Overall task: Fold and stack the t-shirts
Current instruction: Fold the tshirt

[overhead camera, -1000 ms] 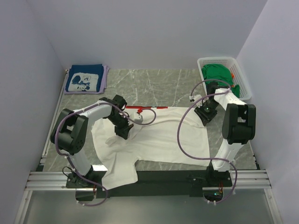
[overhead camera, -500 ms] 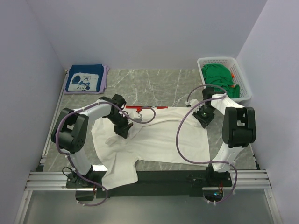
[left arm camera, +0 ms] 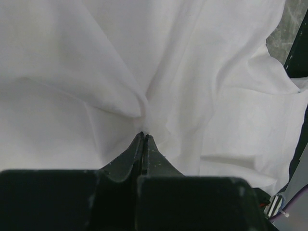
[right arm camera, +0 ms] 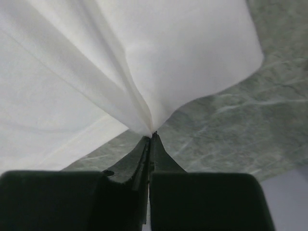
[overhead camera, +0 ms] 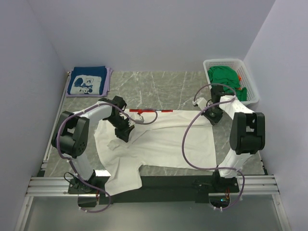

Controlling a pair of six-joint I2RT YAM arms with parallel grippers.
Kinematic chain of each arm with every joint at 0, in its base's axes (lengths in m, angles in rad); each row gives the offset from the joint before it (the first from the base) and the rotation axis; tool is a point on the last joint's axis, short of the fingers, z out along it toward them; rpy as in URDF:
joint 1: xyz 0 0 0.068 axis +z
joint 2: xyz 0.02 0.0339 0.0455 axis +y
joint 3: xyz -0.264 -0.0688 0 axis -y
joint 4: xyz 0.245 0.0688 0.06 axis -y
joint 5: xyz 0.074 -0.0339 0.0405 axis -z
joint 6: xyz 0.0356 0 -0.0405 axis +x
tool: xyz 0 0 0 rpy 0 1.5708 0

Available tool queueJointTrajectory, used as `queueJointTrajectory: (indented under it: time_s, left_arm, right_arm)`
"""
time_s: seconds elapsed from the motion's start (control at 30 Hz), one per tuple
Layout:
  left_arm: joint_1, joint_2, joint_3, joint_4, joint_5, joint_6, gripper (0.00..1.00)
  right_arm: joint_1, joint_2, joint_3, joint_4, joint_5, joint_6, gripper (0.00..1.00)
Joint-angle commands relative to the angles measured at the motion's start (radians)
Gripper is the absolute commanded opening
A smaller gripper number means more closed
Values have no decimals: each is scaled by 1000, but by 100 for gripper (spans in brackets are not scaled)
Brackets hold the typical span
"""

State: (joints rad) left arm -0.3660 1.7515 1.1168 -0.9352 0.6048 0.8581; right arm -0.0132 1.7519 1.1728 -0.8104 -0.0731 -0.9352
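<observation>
Fold step, opening: navy t-shirt (overhead camera: 86, 83) folded far left (the stack's base, likely); left gripper (left arm camera: 143, 136) pinched shut on the white t-shirt (overhead camera: 166, 142) spread mid-table; right gripper (right arm camera: 152, 135) pinched shut on its far-right corner; next calls for both grippers to open and let go of the shirt.

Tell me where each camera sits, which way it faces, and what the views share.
Top external: fixed above and behind the robot, looking down on the table; left arm and right arm show, bases at bottom.
Left wrist: on the left arm, looking along the left gripper, shut on the white t-shirt.
Right wrist: on the right arm, looking along the right gripper, shut on that shirt's edge, table beyond.
Shared: all three show the white t-shirt.
</observation>
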Motion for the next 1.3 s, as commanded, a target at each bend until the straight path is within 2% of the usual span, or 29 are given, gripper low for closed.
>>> queueJointTrajectory:
  time_s: [0.0, 0.37, 0.4, 0.43, 0.47, 0.53, 0.57, 0.63, 0.67, 0.73, 0.87, 0.97, 1.1, 1.27]
  left_arm:
    - [1, -24, 34, -72, 16, 56, 1]
    - [24, -40, 34, -132, -2, 114, 1]
    - [25, -37, 29, -132, 0, 111, 11]
    - [25, -35, 29, -134, 0, 113, 16]
    - [38, -37, 32, -140, 3, 113, 20]
    - [76, -47, 54, -137, 44, 96, 28]
    - [137, -41, 72, -142, 64, 85, 31]
    - [206, -23, 162, -160, 116, 59, 41]
    - [269, -6, 220, -151, 128, 12, 43]
    - [323, 6, 265, -68, 145, -57, 44]
    - [438, 42, 323, 126, 115, -313, 45]
    - [478, 65, 311, 234, 72, -433, 46]
    - [506, 82, 250, 343, 20, -583, 49]
    - [526, 156, 216, 429, 13, -689, 50]
  right_arm:
    - [-10, -71, 41, -19, 1, -37, 0]
    - [-4, -48, -85, 45, 59, -68, 0]
    - [-1, -29, -84, 39, 65, -63, 2]
    - [4, -25, -76, 30, 65, -62, 21]
    - [4, -23, -71, 8, 59, -60, 30]
    - [1, -40, -35, -15, 19, -53, 42]
    - [-2, -49, -15, -36, 3, -36, 46]
    - [-5, -60, 68, -62, -57, -8, 47]
    - [-5, -55, 99, -90, -76, 25, 47]
    - [-4, -32, 174, -93, -120, 73, 47]
    - [-5, 43, 263, -32, -88, 232, 44]
    - [-8, 106, 324, -35, -83, 329, 42]
    - [-10, 116, 326, 7, -90, 443, 42]
    - [-8, 138, 321, 31, -90, 524, 42]
